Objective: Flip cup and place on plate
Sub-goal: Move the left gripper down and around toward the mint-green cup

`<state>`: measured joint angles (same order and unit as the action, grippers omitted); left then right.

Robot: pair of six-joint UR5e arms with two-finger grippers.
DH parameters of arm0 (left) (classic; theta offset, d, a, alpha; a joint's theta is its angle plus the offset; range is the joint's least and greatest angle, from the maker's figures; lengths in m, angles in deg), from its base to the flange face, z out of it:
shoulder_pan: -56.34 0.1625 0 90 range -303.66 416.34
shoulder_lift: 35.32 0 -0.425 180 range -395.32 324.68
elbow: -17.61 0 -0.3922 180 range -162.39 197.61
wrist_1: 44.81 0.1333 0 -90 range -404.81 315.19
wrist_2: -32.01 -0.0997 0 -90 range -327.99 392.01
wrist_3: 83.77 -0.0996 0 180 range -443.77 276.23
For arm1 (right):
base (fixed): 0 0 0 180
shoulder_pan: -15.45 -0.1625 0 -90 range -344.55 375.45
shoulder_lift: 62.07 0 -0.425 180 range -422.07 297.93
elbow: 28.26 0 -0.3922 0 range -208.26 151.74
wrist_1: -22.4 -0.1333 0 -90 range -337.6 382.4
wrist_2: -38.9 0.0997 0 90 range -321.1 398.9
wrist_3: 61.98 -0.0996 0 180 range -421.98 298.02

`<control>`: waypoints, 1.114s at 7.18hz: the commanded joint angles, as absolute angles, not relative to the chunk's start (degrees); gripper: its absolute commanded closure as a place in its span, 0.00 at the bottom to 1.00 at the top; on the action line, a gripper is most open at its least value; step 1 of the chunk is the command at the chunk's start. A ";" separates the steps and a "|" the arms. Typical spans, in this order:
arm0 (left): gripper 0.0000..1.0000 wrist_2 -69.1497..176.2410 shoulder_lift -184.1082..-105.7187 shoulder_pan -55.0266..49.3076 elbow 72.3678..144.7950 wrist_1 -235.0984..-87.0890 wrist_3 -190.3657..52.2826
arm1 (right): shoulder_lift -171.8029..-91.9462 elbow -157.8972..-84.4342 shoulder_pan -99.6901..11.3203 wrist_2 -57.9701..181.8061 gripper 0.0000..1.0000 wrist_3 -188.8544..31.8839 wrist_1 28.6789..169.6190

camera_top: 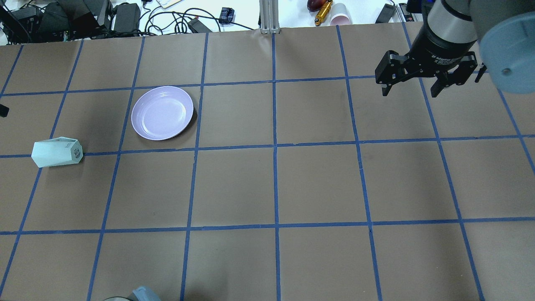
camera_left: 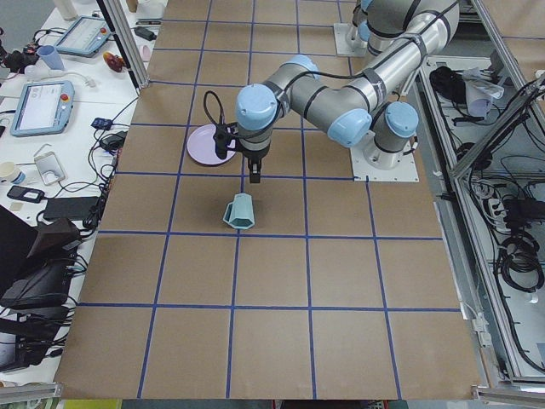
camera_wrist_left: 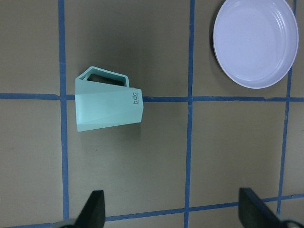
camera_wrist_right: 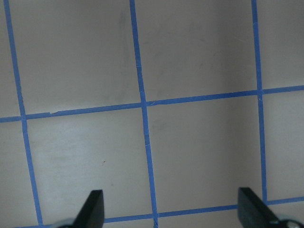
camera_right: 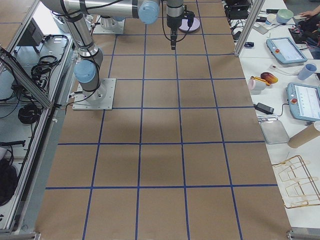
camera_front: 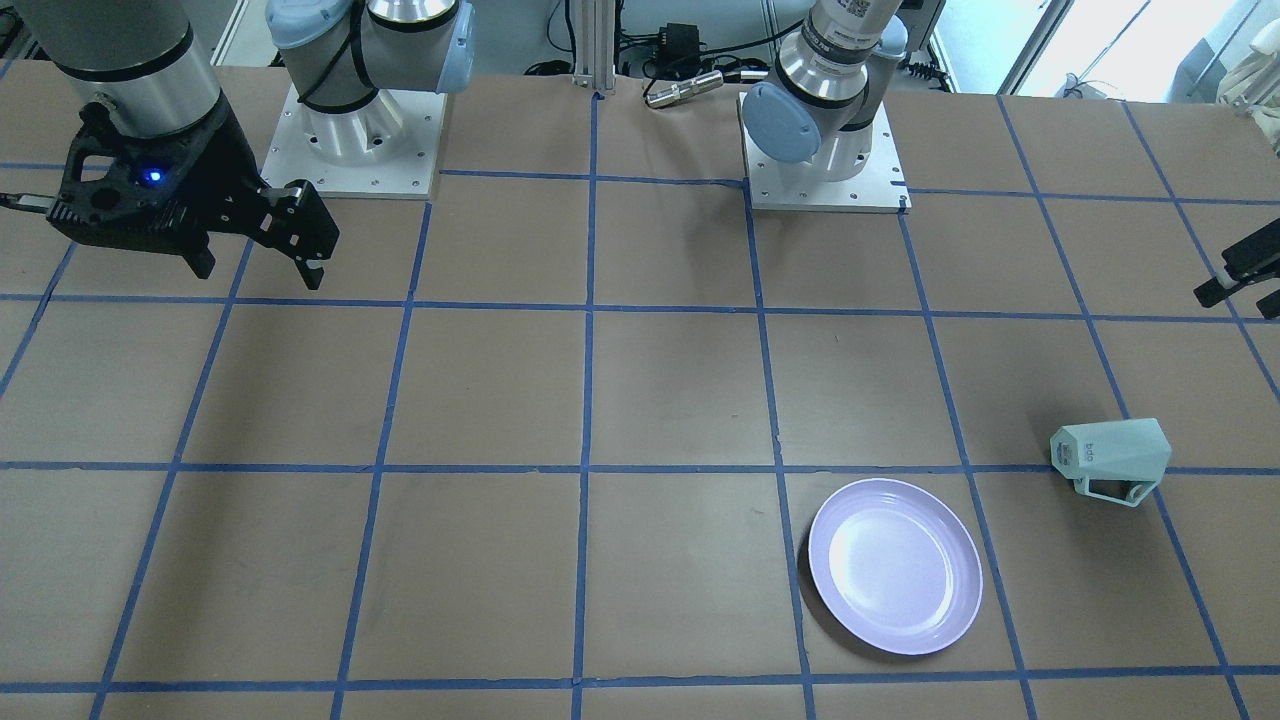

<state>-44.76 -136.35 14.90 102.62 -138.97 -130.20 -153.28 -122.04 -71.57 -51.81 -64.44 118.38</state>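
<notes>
The mint-green cup [camera_front: 1110, 458] lies on its side on the table, base toward the plate, handle flat against the table. It also shows in the overhead view [camera_top: 56, 152], the exterior left view [camera_left: 239, 211] and the left wrist view [camera_wrist_left: 109, 105]. The empty lilac plate [camera_front: 895, 565] [camera_top: 162, 113] [camera_wrist_left: 255, 42] sits about one grid square away. My left gripper [camera_wrist_left: 173, 211] [camera_left: 254, 175] is open and empty, hanging above the table close to the cup. My right gripper [camera_front: 260, 268] [camera_top: 411, 88] [camera_wrist_right: 171, 211] is open and empty, far off over bare table.
The brown table is marked with a blue tape grid [camera_top: 276, 144]. The two arm bases [camera_front: 350, 130] [camera_front: 825, 150] stand at the robot's edge. Cables, chargers and a metal post [camera_top: 269, 16] lie beyond the far edge.
</notes>
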 commanded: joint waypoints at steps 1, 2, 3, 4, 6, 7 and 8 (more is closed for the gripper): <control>0.00 -43.14 -141.03 18.09 100.33 -138.95 -135.16 | -153.30 -122.04 -71.57 -51.81 0.00 -64.45 118.38; 0.00 -43.05 -143.23 19.67 98.93 -139.03 -137.28 | -153.30 -122.04 -71.57 -51.81 0.00 -64.45 118.38; 0.00 -42.96 -145.42 20.99 97.61 -138.95 -140.17 | -153.30 -122.04 -71.57 -51.81 0.00 -64.45 118.38; 0.00 -41.04 -147.36 22.14 96.29 -139.12 -140.89 | -153.21 -122.04 -71.57 -51.81 0.00 -64.45 118.38; 0.00 -38.84 -150.61 23.72 93.83 -141.30 -140.99 | -153.30 -122.04 -71.57 -51.81 0.00 -64.45 118.38; 0.00 -37.70 -152.63 24.60 91.99 -142.45 -140.99 | -153.21 -122.04 -71.57 -51.81 0.00 -64.45 118.38; 0.00 -36.29 -154.74 25.22 90.31 -144.20 -141.77 | -153.30 -122.04 -71.57 -51.81 0.00 -64.45 118.38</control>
